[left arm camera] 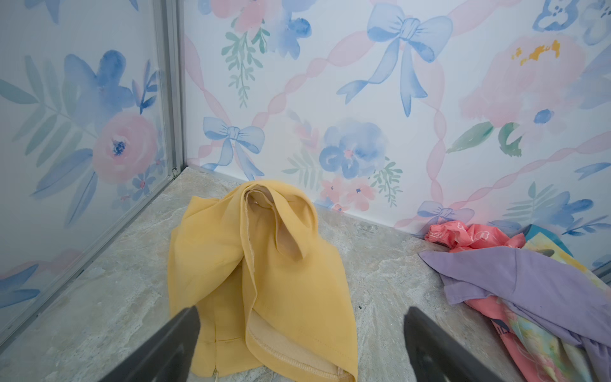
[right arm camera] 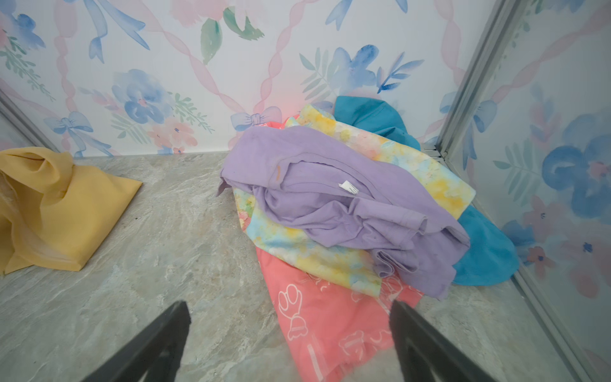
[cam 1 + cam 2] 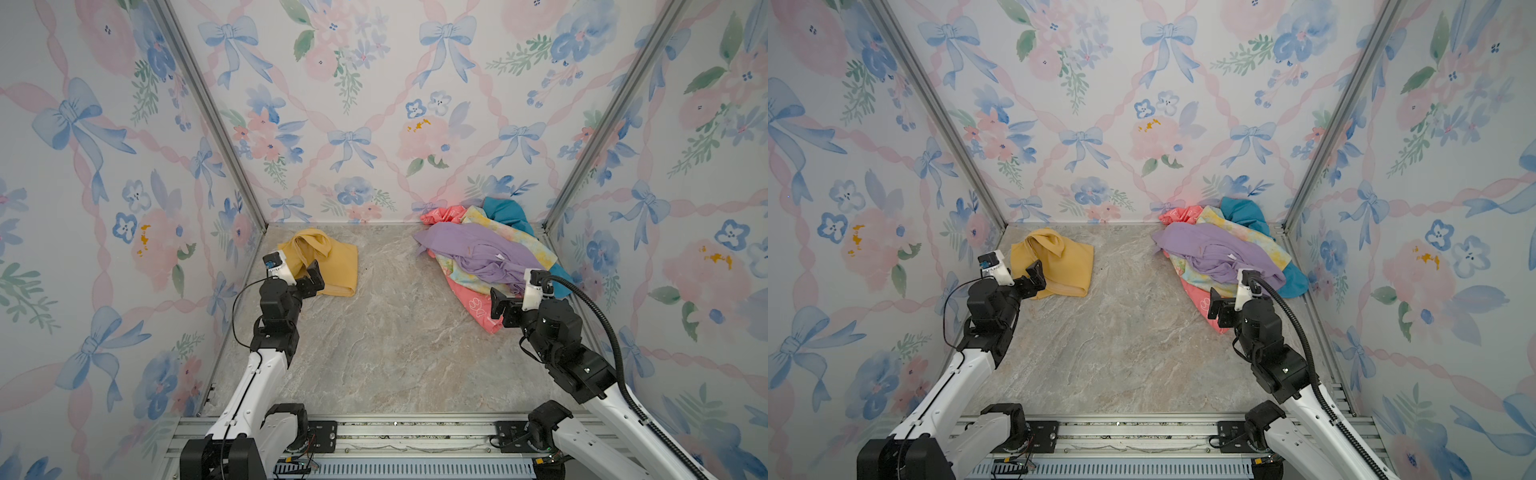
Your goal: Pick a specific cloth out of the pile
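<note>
Marbled tabletop (image 3: 395,353), flowered walls (image 3: 374,104). I see my left gripper (image 1: 299,314) spread wide, the cloth (image 1: 264,264) lying just ahead with its near edge below the fingers, perhaps untouched. Also spread, my right gripper (image 2: 291,311) faces the pile (image 2: 347,205).

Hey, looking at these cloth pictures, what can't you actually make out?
Mustard cloth: its near left corner is behind the left jaws in both top views.
Coral-pink cloth: mostly buried under the tie-dye cloth and lilac cloth in every view.
Teal cloth: largely behind those two; the right arm covers part in both top views.
White label on the lilac cloth: too small to read.
</note>
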Controlling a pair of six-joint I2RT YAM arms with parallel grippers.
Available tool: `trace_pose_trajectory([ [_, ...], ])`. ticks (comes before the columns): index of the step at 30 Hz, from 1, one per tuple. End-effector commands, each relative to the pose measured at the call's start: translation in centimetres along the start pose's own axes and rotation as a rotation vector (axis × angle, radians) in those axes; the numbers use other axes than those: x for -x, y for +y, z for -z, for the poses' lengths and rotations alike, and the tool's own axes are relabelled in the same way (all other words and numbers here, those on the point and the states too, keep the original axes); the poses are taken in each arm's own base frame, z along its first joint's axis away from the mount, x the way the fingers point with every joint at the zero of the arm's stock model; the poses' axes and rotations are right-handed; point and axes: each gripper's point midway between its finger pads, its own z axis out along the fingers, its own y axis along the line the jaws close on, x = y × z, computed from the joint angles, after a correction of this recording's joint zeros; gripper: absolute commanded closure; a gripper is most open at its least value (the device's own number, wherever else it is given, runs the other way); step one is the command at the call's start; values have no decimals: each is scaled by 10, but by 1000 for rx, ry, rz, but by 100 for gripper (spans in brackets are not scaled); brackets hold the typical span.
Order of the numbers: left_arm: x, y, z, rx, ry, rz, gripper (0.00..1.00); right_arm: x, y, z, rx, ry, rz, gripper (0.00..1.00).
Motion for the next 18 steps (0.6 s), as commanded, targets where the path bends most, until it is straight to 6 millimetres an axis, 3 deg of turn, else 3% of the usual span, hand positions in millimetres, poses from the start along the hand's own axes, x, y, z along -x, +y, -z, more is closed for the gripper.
trace_pose_trajectory([
  [1, 2, 1, 4, -15, -93, -28, 2, 9, -23, -9, -98, -118, 2, 3],
  [6, -29, 24, 5, 67, -117, -2, 2, -23, -55, -31, -202, -123, -25, 3],
  [12, -68, 32, -11, 103, 1, -74, 2, -58, -85, -49, -293, -104, -26, 3],
  [18, -92, 28, -15, 78, 26, -140, 2, -81, -95, -65, -320, -92, -12, 3],
])
